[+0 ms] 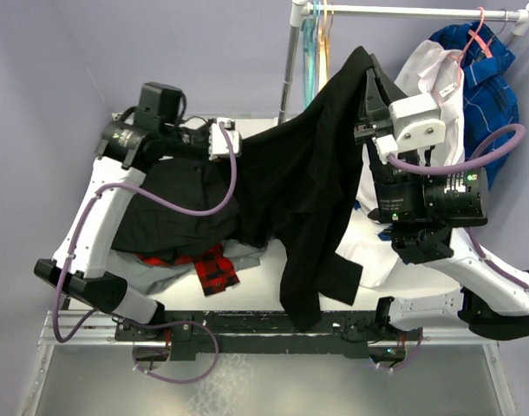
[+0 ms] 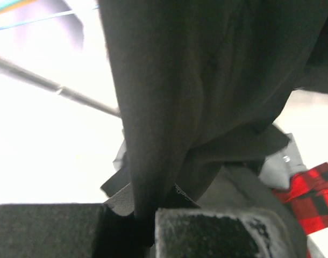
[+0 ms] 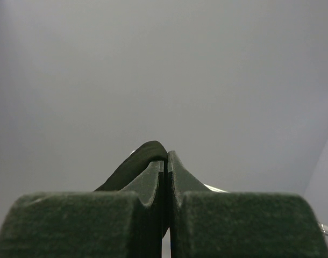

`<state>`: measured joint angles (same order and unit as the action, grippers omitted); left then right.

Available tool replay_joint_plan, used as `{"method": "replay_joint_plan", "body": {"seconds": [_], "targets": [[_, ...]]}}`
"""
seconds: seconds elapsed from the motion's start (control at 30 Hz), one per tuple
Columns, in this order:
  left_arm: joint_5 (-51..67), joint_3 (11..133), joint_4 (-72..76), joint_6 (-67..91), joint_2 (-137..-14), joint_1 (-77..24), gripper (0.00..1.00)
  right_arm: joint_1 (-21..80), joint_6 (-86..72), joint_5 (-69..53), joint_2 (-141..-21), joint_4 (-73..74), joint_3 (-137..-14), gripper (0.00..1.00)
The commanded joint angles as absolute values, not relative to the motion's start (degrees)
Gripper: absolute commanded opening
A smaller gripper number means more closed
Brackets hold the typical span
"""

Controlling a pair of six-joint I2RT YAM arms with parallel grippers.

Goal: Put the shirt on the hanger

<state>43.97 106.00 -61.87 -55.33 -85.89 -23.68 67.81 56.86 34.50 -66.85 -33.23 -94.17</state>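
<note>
The black shirt hangs in a long drape over the table, held up at two spots. High near the rack, my right gripper is shut on a fold of its cloth, the jaws pressed together around it. My left gripper is lower, at the shirt's left edge. Its jaws are shut on a hanging fold of the black shirt. The thin yellow-orange hanger hangs on the rack rail just left of the shirt's top, apart from the shirt.
A teal hanger hangs beside the yellow-orange one on the rack pole. At the right of the rail hang a white shirt and a blue plaid shirt. A black garment with red plaid lies on the table.
</note>
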Motion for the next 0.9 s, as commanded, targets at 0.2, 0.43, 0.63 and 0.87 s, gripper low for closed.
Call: {"method": "replay_joint_plan", "body": {"seconds": [0.2, 0.43, 0.63, 0.87], "targets": [[29.39, 124.4, -73.39, -64.83, -84.78, -22.24, 0.0, 65.69, 62.76, 40.49, -66.9, -36.56, -93.11, 0.0], [18.23, 137.4, -77.66, -69.46, -85.59, -22.29, 0.0, 64.55, 60.91, 41.08, -64.89, -34.82, -90.81, 0.0], [8.67, 141.94, -80.52, -76.11, -84.68, -22.27, 0.0, 64.46, 51.11, 38.43, -62.12, -23.69, -88.92, 0.0], [1.14, 147.33, -83.76, -87.78, -84.38, -22.27, 0.0, 64.45, 34.63, 28.83, -55.23, -14.95, -80.07, 0.0]]}}
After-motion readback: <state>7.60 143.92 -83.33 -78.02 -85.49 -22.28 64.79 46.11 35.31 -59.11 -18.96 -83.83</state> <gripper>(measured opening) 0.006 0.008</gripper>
